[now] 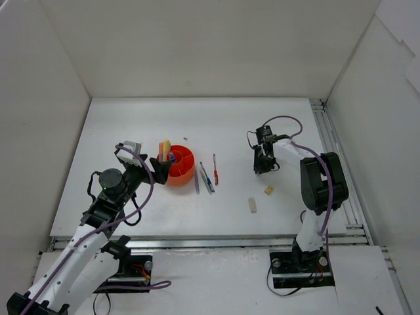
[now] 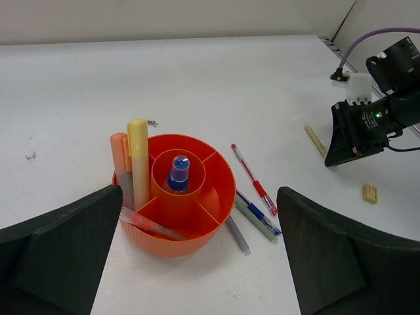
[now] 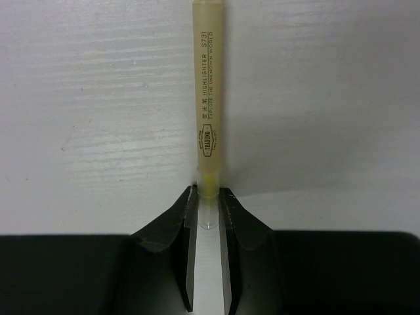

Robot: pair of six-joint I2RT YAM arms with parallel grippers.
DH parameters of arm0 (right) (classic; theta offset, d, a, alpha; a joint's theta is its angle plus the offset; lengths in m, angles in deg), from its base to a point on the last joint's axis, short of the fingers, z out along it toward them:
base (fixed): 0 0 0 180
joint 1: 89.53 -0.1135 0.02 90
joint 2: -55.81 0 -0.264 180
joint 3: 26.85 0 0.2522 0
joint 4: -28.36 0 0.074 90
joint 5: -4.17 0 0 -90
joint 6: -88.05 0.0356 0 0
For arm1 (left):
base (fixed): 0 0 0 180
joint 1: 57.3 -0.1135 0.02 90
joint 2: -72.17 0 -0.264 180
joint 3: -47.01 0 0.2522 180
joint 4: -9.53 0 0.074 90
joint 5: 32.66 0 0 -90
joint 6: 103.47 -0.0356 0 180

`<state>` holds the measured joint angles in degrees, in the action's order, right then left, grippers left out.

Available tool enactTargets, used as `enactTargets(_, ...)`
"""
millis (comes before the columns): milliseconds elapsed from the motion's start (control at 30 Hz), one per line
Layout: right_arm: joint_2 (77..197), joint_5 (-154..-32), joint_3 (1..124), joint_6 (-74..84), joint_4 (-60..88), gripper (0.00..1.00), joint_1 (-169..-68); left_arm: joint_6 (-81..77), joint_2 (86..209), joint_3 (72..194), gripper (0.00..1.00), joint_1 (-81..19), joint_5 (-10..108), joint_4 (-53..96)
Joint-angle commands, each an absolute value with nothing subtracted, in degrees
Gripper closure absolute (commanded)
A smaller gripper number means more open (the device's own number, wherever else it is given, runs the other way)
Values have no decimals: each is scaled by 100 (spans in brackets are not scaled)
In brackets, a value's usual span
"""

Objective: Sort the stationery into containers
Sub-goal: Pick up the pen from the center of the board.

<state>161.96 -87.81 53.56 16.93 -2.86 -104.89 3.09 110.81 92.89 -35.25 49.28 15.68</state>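
Stationery is partly sorted: markers (image 2: pixel 138 157) stand in the orange-red bowl (image 1: pixel 187 177), left of the table's (image 1: pixel 131 125) middle, with pens (image 1: pixel 207 177) just beside it. The left claw (image 2: pixel 200 190) gapes wide before the bowl. Toward the right edge, the right claw (image 3: pixel 208 216) pinches the tip of a pale highlighter (image 3: pixel 208 98) lying flat.

Looks like a robotics lab test cell. Shows a bare white tabletop (image 1: pixel 197 121) boxed in by plain white panels (image 1: pixel 216 46) on three sides. Framed by aluminium rails (image 1: pixel 333 154) along the right and near edges. Carries two arms, left arm (image 1: pixel 72 262) and right arm (image 1: pixel 318 187), bolted to black plates (image 1: pixel 298 270) and trailed by loose purple cables (image 1: pixel 149 190).
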Motion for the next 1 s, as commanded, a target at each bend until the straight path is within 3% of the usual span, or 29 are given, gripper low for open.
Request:
enactTargets(0,15943,-8960,5371,1546,-342,100,-10448,113,11076,9469,1,-3506,4706,1222)
enactTargets(200,15241,-10241,5160,1414,-395,100,-10518,-624,11251,9618,1,-3506,3557,1195)
enactTargets(400,14502,-12393,5186,1659,-1789,100,-10781,-1952,11910,10101,1,-3190,2052,1749)
enactTargets(600,14510,-14223,5212,1529,-2799,100,-11194,-2568,12534,10514,1,-2331,2033,2030)
enactTargets(967,14186,-15306,5274,1484,-3392,100,-11563,-3754,13614,11340,1,-896,2718,3137)
